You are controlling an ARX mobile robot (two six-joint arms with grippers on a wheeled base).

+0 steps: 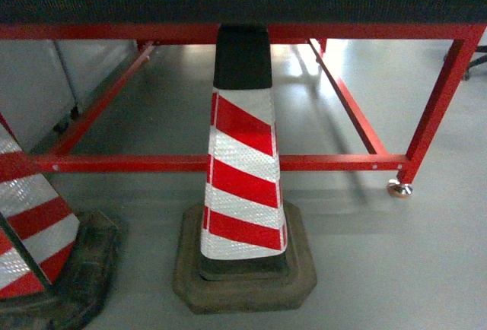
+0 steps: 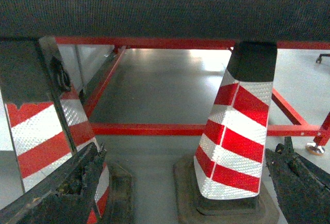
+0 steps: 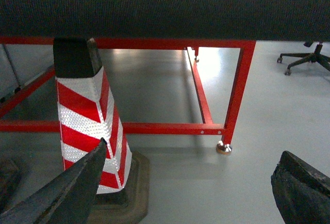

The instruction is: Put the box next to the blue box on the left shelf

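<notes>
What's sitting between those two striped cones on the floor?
Nothing: the head view shows only bare grey floor between the centre cone and the left cone.

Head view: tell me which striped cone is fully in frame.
The centre cone, whole from black top to rubber base; the other cone is cut off at the left edge.

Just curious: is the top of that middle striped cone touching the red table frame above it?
Cannot tell. In the head view the cone meets the red frame in the picture, but it may simply stand in front.
</notes>
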